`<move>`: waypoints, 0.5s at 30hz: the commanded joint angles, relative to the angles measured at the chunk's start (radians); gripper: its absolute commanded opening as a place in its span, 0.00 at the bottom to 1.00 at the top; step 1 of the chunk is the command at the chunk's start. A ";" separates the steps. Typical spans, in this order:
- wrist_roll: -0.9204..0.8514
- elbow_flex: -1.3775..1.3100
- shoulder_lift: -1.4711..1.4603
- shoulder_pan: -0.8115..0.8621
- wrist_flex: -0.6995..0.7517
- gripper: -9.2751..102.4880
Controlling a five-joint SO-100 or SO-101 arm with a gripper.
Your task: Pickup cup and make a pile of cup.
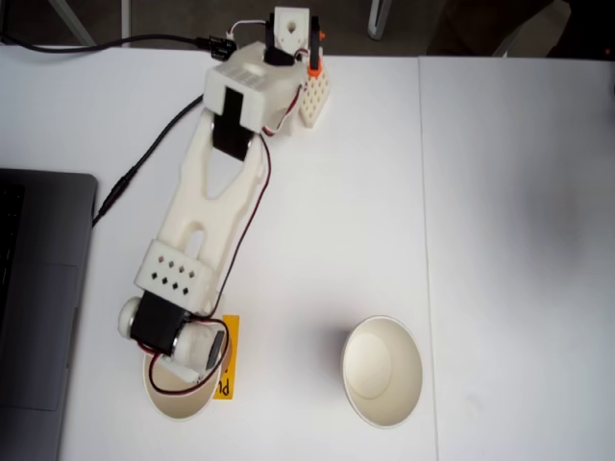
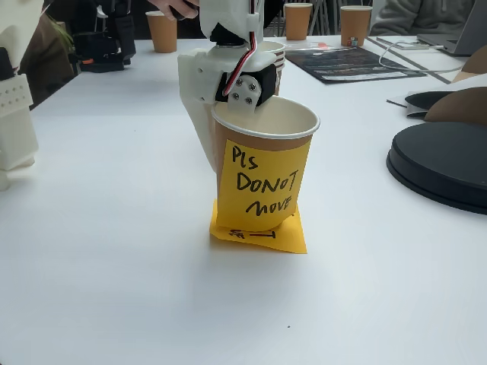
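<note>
White table [image 1: 500,192], laptop [image 1: 38,298] at left, hand [image 2: 242,103] gripping noted cup [image 2: 262,163], office clutter behind.

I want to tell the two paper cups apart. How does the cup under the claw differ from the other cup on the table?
The cup under the claw carries a handwritten yellow note; the other cup shows none. The claw's finger reaches over the noted cup's rim, while the other cup stands free, apart from the arm. The noted cup leans, over a flat yellow note; the other rests on bare table. Both are white inside and open upward.
</note>
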 commanded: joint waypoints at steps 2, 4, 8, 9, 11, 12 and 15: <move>0.002 -0.058 0.230 0.009 -0.003 0.02; 0.002 -0.058 0.273 0.008 -0.003 0.02; 0.003 -0.058 0.359 0.002 -0.003 0.02; 0.003 -0.058 0.377 -0.002 -0.002 0.02; 0.003 -0.057 0.417 -0.003 -0.002 0.02; 0.003 -0.057 0.437 -0.003 -0.002 0.02; 0.003 -0.057 0.499 -0.006 0.000 0.02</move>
